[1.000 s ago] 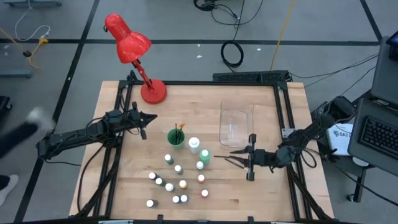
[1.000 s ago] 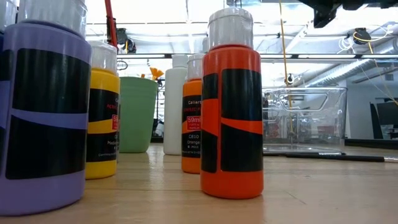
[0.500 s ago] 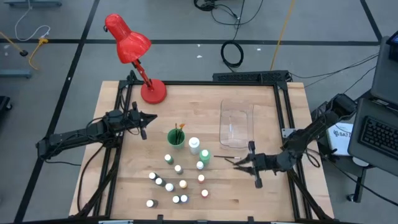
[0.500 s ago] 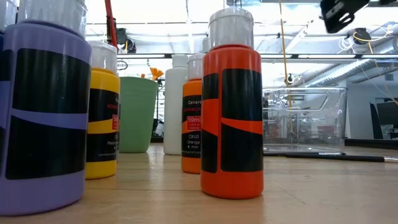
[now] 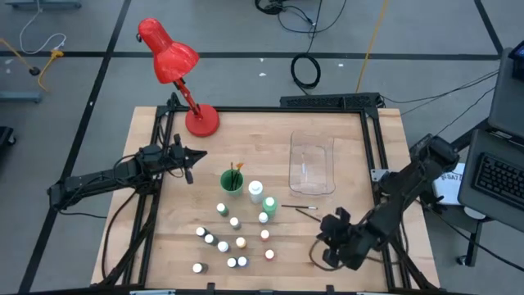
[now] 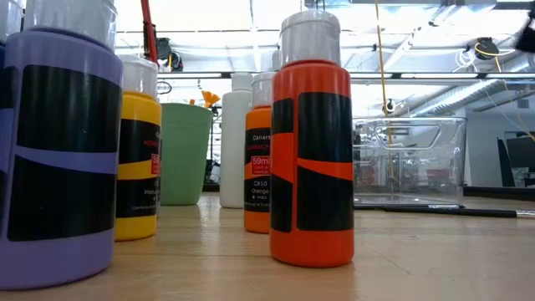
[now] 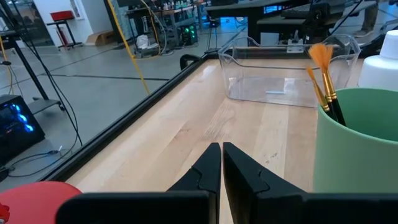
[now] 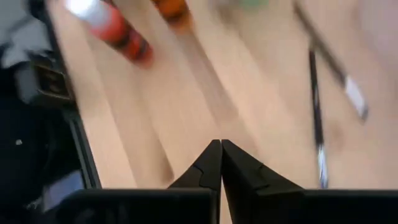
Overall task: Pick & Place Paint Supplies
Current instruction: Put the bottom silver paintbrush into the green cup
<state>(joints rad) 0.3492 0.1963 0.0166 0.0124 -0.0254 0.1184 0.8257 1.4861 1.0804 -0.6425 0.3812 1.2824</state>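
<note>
Several tiny white-capped paint bottles (image 5: pixel 232 240) stand upright on the table's near middle, with taller bottles (image 5: pixel 256 192) beside a green cup (image 5: pixel 232 181) that holds brushes (image 7: pixel 323 74). A thin dark brush (image 5: pixel 303 208) lies flat on the wood below the clear tray (image 5: pixel 313 164); brushes (image 8: pixel 316 118) also show in the right wrist view. My right gripper (image 5: pixel 330 233) hovers shut near the table's near edge, right of the bottles, holding nothing. My left gripper (image 5: pixel 187 161) waits shut, left of the cup.
A red desk lamp (image 5: pixel 176 70) stands at the far left corner. Black frame rails (image 5: pixel 372 156) run along the table's sides. In the low view, large purple (image 6: pixel 54 142), yellow (image 6: pixel 138 150) and orange (image 6: pixel 311 150) bottles stand close to the camera.
My right arm has swung from just below the clear tray toward the table's near edge, turning as it went, and it has moved to the low view's top right corner. The brush below the tray has stayed on the table. The left arm has kept still.
</note>
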